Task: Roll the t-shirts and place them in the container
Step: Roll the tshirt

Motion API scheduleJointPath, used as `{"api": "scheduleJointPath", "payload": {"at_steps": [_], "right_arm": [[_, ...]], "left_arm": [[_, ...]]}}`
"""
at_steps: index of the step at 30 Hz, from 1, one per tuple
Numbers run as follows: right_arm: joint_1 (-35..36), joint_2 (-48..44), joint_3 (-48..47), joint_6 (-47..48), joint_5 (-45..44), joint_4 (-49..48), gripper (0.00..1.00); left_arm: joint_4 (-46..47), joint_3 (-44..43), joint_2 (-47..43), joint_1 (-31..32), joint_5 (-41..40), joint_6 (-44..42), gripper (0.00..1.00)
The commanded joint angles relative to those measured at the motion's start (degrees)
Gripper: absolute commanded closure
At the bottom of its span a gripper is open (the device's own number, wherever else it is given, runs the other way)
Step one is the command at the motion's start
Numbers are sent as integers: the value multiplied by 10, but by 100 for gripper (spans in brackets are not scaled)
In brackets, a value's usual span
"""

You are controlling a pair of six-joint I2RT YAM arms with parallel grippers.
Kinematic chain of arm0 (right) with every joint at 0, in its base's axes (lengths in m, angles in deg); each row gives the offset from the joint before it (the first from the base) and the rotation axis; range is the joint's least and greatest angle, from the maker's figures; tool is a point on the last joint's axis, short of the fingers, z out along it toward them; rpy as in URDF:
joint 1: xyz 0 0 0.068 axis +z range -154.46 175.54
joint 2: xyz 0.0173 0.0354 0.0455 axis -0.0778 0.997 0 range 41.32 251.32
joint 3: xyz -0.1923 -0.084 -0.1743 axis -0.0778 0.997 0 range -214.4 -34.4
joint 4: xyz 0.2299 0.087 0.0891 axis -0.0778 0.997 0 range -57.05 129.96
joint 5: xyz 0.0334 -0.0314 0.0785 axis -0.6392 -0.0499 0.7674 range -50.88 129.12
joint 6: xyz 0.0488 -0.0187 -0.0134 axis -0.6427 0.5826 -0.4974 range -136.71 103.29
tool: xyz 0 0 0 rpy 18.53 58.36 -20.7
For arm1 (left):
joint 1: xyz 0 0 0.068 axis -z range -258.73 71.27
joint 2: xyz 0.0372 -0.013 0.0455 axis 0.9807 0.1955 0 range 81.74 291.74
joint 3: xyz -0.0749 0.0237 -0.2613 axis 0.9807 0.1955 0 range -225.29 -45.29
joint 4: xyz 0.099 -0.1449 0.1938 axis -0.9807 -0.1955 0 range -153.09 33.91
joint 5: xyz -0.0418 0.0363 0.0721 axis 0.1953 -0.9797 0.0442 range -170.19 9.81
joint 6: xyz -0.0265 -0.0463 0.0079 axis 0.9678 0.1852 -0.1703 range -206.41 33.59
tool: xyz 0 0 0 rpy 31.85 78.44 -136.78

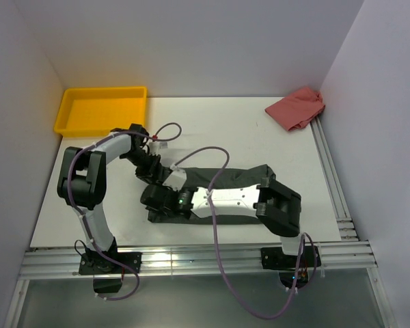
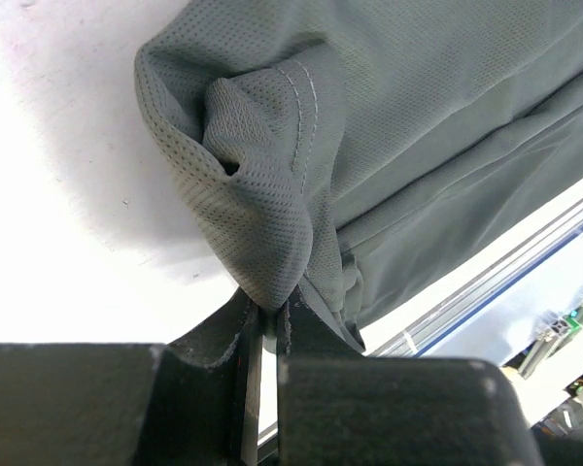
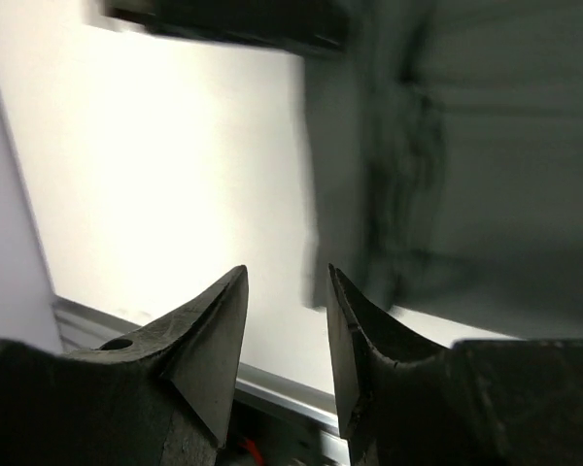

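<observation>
Along the table's (image 1: 212, 130) near edge we see the t-shirt (image 1: 249, 174) lying left-to-right; left gripper (image 2: 269, 316) clamps its left end, right gripper (image 3: 287, 277) nearby, jaws apart, empty.

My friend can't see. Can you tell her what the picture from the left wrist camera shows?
The left hand pinches a bunched fold of the dark grey t-shirt, seen from very close. The rest of the shirt spreads over the white table, with a metal rail at the right.
</observation>
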Motion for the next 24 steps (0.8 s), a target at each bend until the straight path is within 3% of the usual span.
{"api": "scheduleJointPath", "payload": {"at_steps": [1, 9, 24], "right_arm": [[2, 48, -91, 32, -60, 120, 55], [0, 148, -237, 43, -109, 225, 56], [1, 225, -380, 48, -181, 339, 57]], "left_arm": [[-27, -29, -16, 10, -25, 15, 100], [-61, -74, 4, 31, -40, 29, 100], [-63, -71, 12, 55, -64, 42, 100]]}}
